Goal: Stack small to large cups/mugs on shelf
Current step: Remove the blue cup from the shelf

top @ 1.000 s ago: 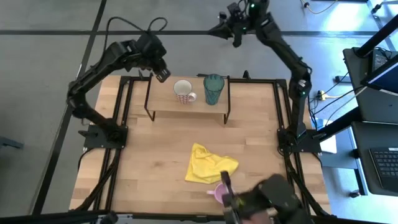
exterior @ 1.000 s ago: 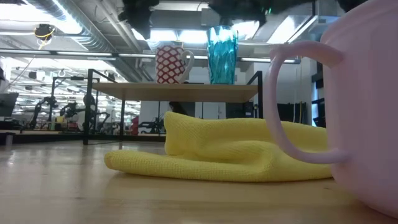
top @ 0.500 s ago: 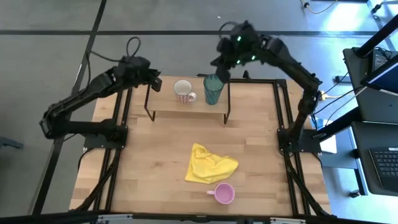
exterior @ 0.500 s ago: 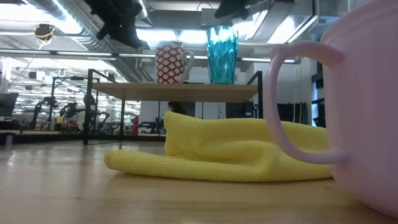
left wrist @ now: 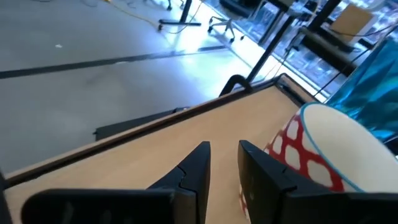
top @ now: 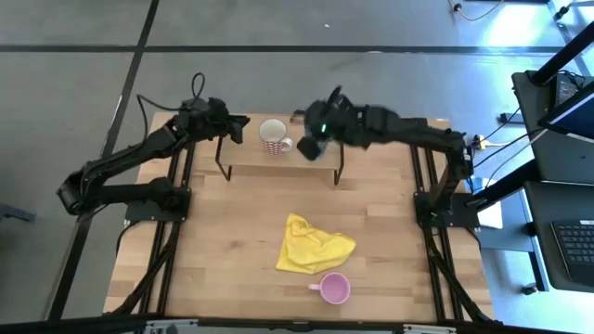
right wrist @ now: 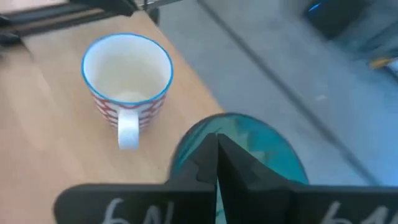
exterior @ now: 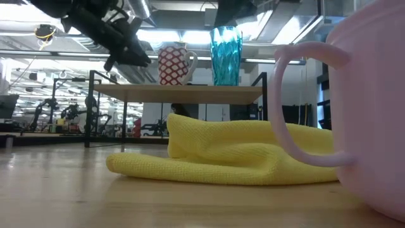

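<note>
The right gripper [right wrist: 216, 163], fingers closed and empty, hangs directly above the teal tumbler [right wrist: 239, 146], which stands upright on the shelf [top: 243, 156] beside the white mug [top: 274, 135].

- Both arms are dark, near-black, built of chunky jointed segments linked by slimmer tube-like links.
- The left arm [top: 139, 162] carries a thin black cable that loops up above its wrist housing.
- The right arm [top: 408, 134] shows a small green light on its wrist block, just behind the gripper.
- The left gripper [left wrist: 224, 168] has two flat, matte black fingers with angular, wedge-shaped tips and stepped edges.
- The right gripper [right wrist: 216, 163] has matching black fingers that taper to points; pale hand-drawn-looking markings show on the dark body behind them.
- Each arm rises from a boxy black base fixed at the table's side edge.
</note>
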`<act>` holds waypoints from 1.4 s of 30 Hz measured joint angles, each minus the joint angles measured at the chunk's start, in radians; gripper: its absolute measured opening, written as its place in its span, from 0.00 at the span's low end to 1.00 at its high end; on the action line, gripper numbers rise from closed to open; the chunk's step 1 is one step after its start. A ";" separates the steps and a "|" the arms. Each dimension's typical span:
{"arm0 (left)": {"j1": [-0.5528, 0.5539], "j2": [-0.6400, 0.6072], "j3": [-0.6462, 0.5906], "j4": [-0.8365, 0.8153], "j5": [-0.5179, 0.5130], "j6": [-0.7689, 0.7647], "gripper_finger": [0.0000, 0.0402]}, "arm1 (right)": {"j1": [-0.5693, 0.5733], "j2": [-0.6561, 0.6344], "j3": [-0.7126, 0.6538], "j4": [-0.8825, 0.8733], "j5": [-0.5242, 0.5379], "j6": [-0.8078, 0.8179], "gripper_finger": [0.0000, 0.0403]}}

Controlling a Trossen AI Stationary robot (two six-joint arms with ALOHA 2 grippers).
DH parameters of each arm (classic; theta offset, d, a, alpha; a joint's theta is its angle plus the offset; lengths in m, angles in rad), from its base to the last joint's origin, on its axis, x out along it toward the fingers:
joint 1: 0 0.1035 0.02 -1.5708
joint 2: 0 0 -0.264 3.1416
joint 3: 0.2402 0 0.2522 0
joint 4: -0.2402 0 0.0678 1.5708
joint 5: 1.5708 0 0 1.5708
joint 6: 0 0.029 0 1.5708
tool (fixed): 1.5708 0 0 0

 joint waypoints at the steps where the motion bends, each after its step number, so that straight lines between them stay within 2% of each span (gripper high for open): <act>1: 0.009 0.000 -0.007 0.016 0.016 0.000 0.19 | 0.023 0.000 -0.020 0.010 0.059 0.000 0.01; 5: 0.060 0.008 -0.017 0.052 0.094 0.021 0.19 | 0.093 0.000 -0.105 0.059 0.270 0.026 0.01; 8: 0.095 0.031 -0.019 0.049 0.153 0.033 0.19 | 0.126 0.000 -0.160 0.116 0.314 0.068 0.01; 12: 0.127 0.064 -0.019 0.089 0.253 0.055 0.19 | 0.159 -0.001 -0.227 0.187 0.299 0.121 0.01; 18: 0.143 0.109 -0.019 0.135 0.276 0.059 0.19 | 0.188 0.002 -0.288 0.282 0.276 0.132 0.01; 22: 0.142 0.111 -0.019 0.159 0.318 0.059 0.19 | 0.207 0.002 -0.245 0.277 0.272 0.126 0.01; 26: 0.138 0.111 -0.019 0.217 0.363 0.030 0.19 | 0.229 0.001 -0.158 0.265 0.313 0.077 0.01; 30: 0.136 0.111 -0.019 0.237 0.356 0.027 0.19 | 0.240 0.000 -0.118 0.237 0.342 0.021 0.01; 35: 0.114 0.111 -0.019 0.233 0.309 0.029 0.19 | 0.239 0.000 -0.110 0.188 0.320 0.050 0.01; 42: 0.114 0.111 -0.019 0.232 0.298 0.035 0.19 | 0.237 0.000 -0.110 0.183 0.320 0.045 0.01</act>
